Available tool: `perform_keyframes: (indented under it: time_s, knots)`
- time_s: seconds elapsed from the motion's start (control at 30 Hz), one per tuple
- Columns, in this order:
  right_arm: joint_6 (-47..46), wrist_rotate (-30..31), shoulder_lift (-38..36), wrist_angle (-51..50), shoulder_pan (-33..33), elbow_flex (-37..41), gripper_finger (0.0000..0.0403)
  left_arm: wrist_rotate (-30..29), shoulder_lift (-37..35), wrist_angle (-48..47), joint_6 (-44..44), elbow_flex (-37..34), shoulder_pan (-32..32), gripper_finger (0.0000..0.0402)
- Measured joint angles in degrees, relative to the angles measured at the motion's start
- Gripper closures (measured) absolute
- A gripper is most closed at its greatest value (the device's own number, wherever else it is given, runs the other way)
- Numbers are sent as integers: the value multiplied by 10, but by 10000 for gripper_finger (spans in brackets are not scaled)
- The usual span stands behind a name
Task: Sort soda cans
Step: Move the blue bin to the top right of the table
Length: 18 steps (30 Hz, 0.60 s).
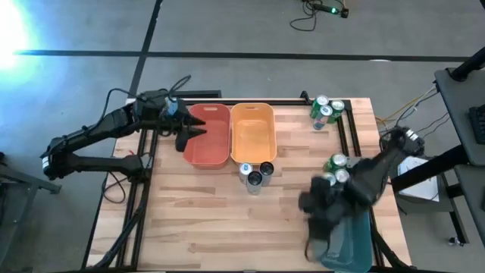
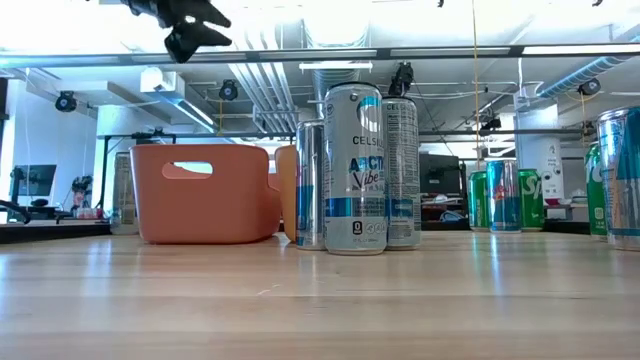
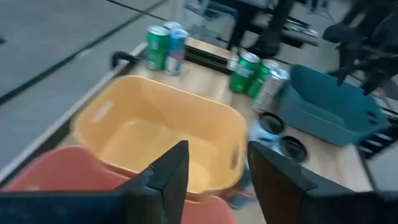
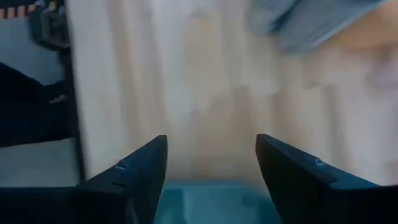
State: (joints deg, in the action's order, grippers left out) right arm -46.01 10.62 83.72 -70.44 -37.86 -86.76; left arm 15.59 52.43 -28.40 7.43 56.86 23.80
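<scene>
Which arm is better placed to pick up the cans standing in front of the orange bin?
Probably left: its open claw hangs over the red bin, near the three cans. The right claw, open, is over the teal bin.

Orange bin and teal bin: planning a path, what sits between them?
In the high view, three cans stand between the orange bin and teal bin.

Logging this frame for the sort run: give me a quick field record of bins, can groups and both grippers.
red bin: left of the orange bin, looks empty
orange bin: table middle, empty
teal bin: near right edge, partly under the right arm
centre cans: three, just in front of the orange bin
far-right cans: cluster at the far right corner
right-edge cans: cluster beside the right arm
left gripper: open, empty, above the red bin
right gripper: open, empty, over the teal bin's edge
</scene>
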Motion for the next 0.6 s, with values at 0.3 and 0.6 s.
perform_keyframes:
  time_s: [0.3,0.6]
  knots:
    - [-230,-54,158,-87,-109,-146,94,-46,-5,-1,22,0,-128,223]
    - [-488,-156,270,-82,-153,-214,98,-60,-2,-2,43,0,-188,223]
